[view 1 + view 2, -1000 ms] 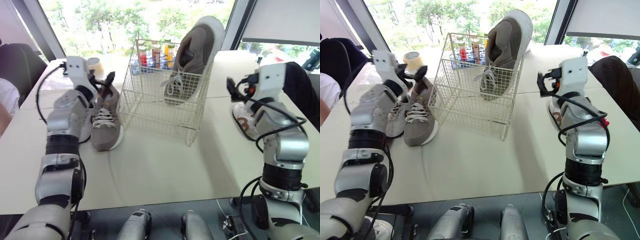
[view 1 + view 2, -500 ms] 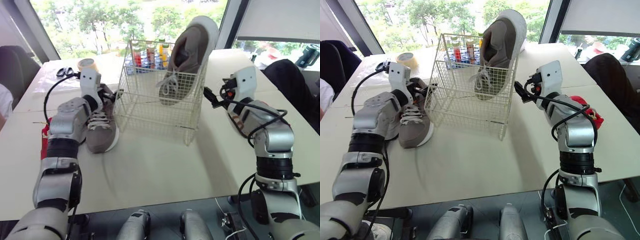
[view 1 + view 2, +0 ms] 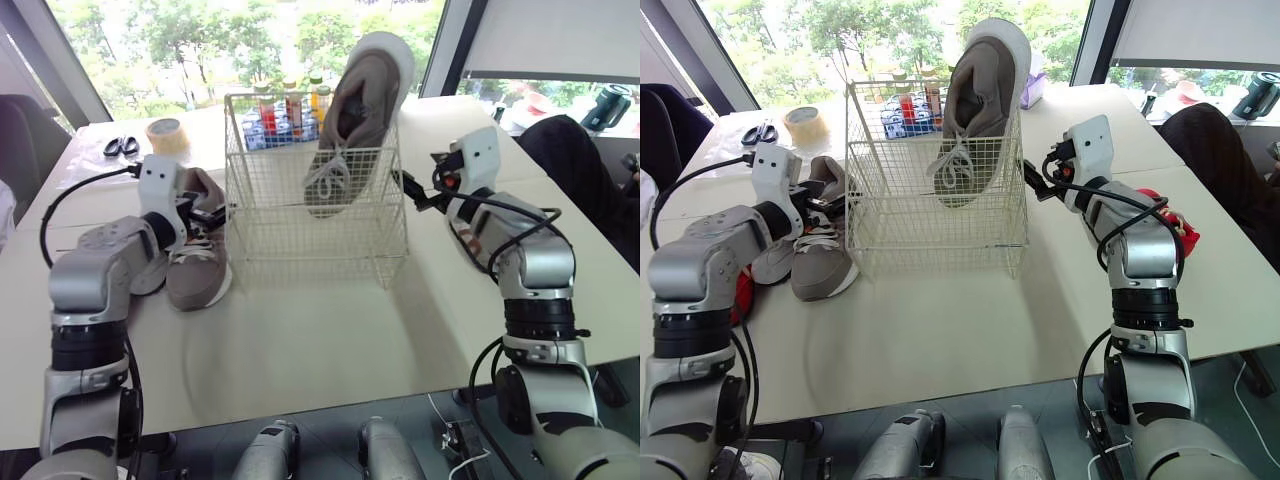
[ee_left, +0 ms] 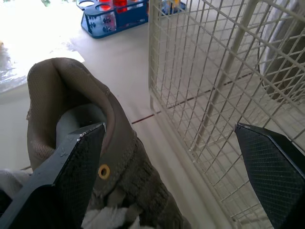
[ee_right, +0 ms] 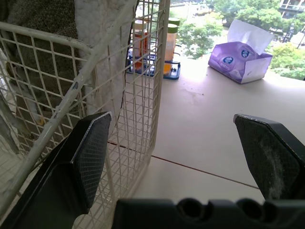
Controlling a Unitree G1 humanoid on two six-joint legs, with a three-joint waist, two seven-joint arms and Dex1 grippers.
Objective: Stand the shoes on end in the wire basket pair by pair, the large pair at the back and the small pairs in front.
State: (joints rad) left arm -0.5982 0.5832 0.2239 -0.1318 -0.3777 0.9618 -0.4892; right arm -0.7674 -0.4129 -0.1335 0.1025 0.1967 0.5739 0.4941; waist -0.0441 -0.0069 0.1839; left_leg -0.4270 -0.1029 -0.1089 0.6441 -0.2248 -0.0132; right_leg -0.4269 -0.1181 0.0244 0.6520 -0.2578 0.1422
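A white wire basket [image 3: 315,215] stands mid-table with one large taupe shoe [image 3: 355,120] upright on end inside, toe down. Its mate [image 3: 195,262] lies flat just left of the basket, beside a small pale shoe [image 3: 770,262]. My left gripper [image 3: 207,212] is open at the flat shoe's heel; in the left wrist view one finger [image 4: 78,167] overlaps the heel collar [image 4: 71,95] and the other sits by the basket wall [image 4: 214,71]. My right gripper [image 3: 412,190] is open next to the basket's right wall [image 5: 143,95]. A small white and orange shoe [image 3: 468,235] lies under my right arm.
Behind the basket stands a rack of bottles [image 3: 285,105]. A tape roll [image 3: 165,135] and scissors [image 3: 120,147] lie at the back left. A purple tissue box [image 5: 240,64] is at the back right, a red object [image 3: 1168,215] near the right edge, and a dark chair [image 3: 570,160] beyond it.
The camera has shifted. My left gripper has come down to the flat shoe's heel. My right gripper has swung left, up to the basket's right wall.
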